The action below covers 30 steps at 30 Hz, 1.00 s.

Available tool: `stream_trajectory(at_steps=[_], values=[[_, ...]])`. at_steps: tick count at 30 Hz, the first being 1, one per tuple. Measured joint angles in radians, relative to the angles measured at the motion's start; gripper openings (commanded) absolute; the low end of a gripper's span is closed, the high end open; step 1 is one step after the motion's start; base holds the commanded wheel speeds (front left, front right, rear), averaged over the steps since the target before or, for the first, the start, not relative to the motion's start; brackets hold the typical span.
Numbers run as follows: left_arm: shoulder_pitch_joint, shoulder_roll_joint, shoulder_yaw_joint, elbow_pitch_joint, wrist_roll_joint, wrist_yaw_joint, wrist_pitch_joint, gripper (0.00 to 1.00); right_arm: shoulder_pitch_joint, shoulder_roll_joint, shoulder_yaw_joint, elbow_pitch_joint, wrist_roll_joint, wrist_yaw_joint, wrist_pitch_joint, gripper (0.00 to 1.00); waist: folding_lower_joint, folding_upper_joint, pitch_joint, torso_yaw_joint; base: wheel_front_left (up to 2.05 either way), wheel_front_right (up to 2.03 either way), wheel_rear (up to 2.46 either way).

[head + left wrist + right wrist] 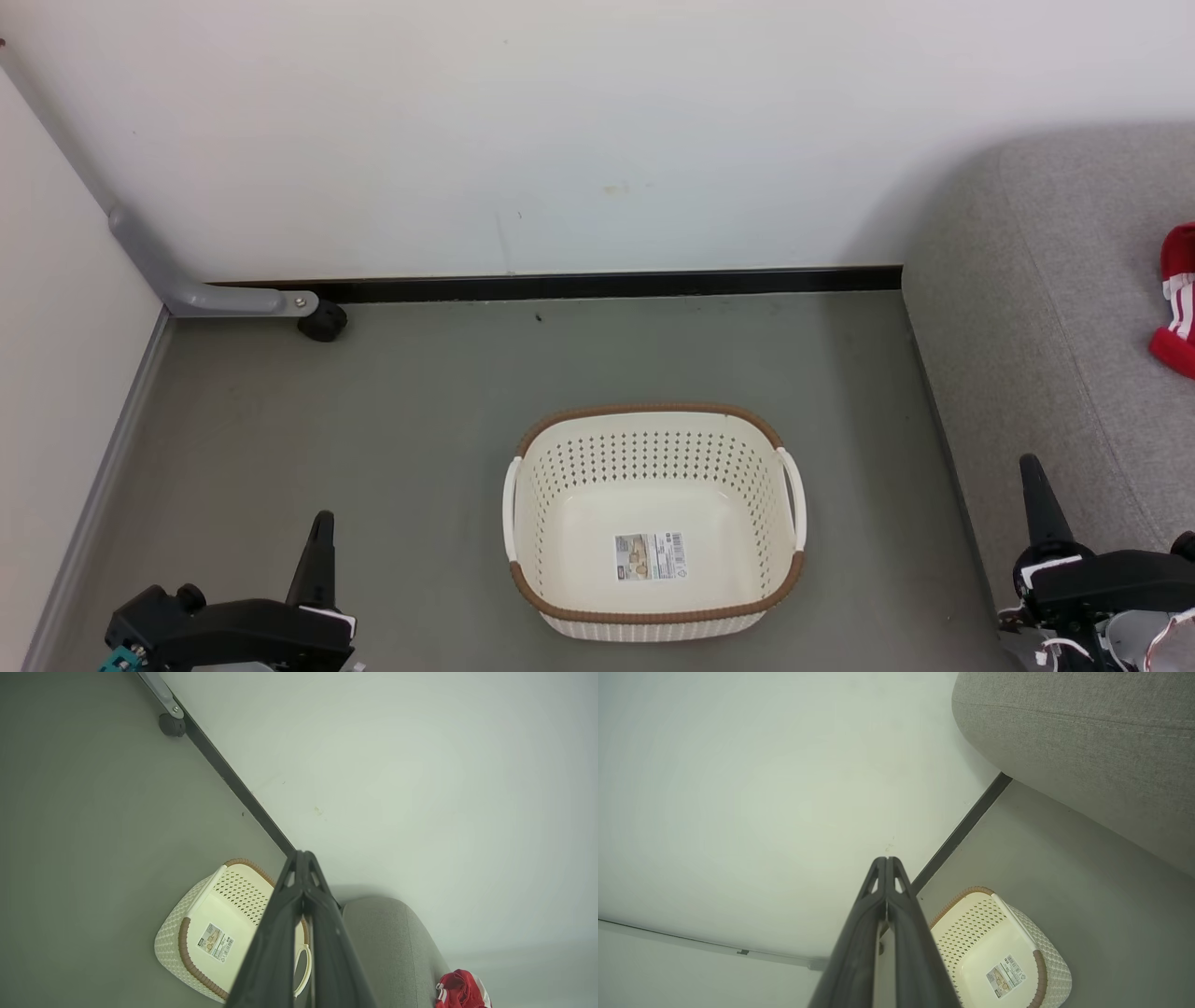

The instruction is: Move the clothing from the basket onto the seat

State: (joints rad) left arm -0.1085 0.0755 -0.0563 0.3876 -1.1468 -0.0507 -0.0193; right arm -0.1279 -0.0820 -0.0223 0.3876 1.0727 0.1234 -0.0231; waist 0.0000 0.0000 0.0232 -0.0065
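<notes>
The left gripper [323,521], fingers together and holding nothing, hangs idle beside the basket [653,412], whose bare floor suggests the work is done, as does the right gripper [1031,464], likewise closed, by the seat [1027,327] where the clothing [1178,299] lies.

Open grey floor [420,420] rings the basket [653,411], widest toward 9 and 10 o'clock. The basket's mouth lies open from above, so a hand could drop straight in. At 12 o'clock the white wall [560,140] and its black skirting [607,283] close the way. At 3 o'clock the seat [1027,327] rises as a broad grey block, leaving a narrow lane of floor beside the basket. At 11 o'clock a grey bracket [243,301] on a black caster juts from the corner. A pale side panel [56,327] shuts off 9 o'clock. The left hand [324,523] at 8 o'clock and the right hand [1030,467] at 4 o'clock, fingers pressed together, stand well apart from the basket.
</notes>
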Motion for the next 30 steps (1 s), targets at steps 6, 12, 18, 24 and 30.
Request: stream_trajectory(at_steps=[6, 12, 18, 24, 30], values=[[0.0, -0.006, 0.025, -0.015, -0.083, -0.012, 0.023, 0.0, 0.005, 0.005, -0.021, -0.016, 0.091, 0.0, 0.023, 0.0, 0.0, 0.0, -0.004, 0.001, 0.0, 0.0, 0.0], [0.0, -0.011, 0.048, -0.027, -0.153, -0.021, 0.045, 0.0, 0.014, 0.012, -0.038, -0.028, 0.17, 0.0, 0.043, 0.0, 0.0, 0.0, -0.007, 0.002, 0.0, 0.0, 0.0], [0.0, -0.016, 0.07, -0.04, -0.22, -0.03, 0.065, 0.0, 0.016, 0.018, -0.055, -0.041, 0.254, 0.0, 0.066, 0.0, 0.0, 0.0, -0.011, 0.003, 0.0, 0.0, 0.0], [0.001, -0.021, 0.09, -0.053, -0.289, -0.047, 0.085, 0.0, 0.016, 0.023, -0.073, -0.054, 0.333, 0.0, 0.085, 0.0, 0.0, 0.0, -0.014, 0.004, 0.0, 0.0, 0.0], [0.001, -0.024, 0.113, -0.065, -0.354, -0.056, 0.106, 0.0, 0.019, 0.03, -0.091, -0.065, 0.41, 0.0, 0.108, 0.0, 0.0, 0.0, -0.017, 0.005, 0.0, 0.0, 0.0]])
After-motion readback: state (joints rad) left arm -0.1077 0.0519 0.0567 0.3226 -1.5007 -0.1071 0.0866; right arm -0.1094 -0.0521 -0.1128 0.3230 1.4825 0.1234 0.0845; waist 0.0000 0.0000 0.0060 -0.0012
